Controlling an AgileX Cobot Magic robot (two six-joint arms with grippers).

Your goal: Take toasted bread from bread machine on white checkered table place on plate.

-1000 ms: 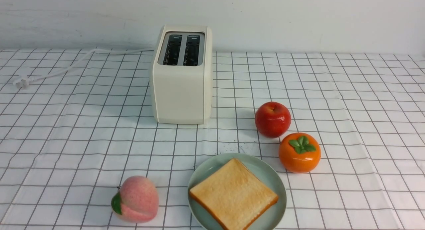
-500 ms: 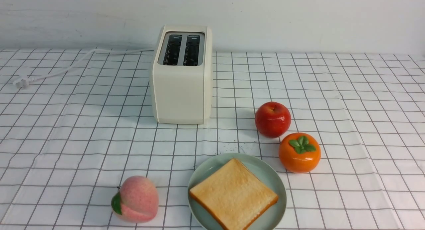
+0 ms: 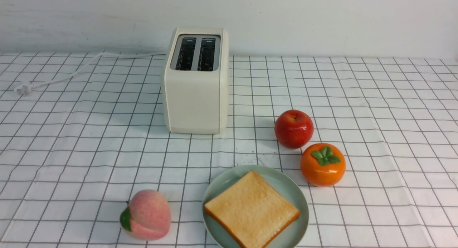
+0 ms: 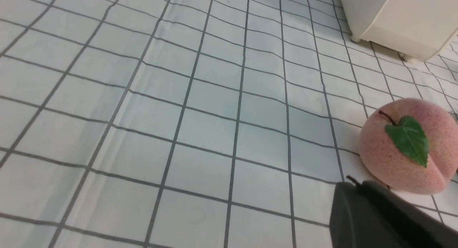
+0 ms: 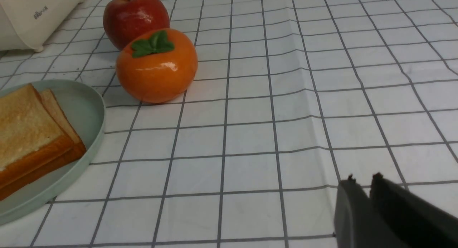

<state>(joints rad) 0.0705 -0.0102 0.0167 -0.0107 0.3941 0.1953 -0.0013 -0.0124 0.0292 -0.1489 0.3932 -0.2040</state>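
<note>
- The toast (image 3: 251, 209) lies flat on the plate (image 3: 218, 186). The right wrist view shows two slices (image 5: 32, 137) stacked there, the top one set slightly off the lower, so a strip of the lower face and both crust edges show.
- The toaster (image 3: 196, 94) stands upright with both slots dark, and no bread shows in them. Judging from that, the task looks finished, or nearly so.
- The left end effector (image 4: 352, 190) is out of the front view. In its wrist view only a dark finger shows, so I cannot tell how far open it is. It holds nothing that can be seen. The peach (image 4: 404, 146) sits just beside it and the toaster is well beyond, across bare table (image 4: 179, 97).
- The right end effector (image 5: 361, 187) shows two dark fingertips close together with a thin gap, nearly closed and empty. The plate lies well off to its side, with the persimmon (image 5: 156, 67) and apple (image 5: 135, 17) beyond, the two fruits touching or nearly so.
- Handling, as a judgement: toast is light, dry and fairly stiff, but brittle. A hard pinch would likely crack the crust or dent the crumb.
- The best hold is probably across the thickness at a crust edge, the firmest part. Lying flat in the rimmed plate, a slice offers little to grip, and the raised corner nearest the end effector looks easiest.
- The glazed plate is likely slippery, so a sideways nudge could slide the stack.
</note>
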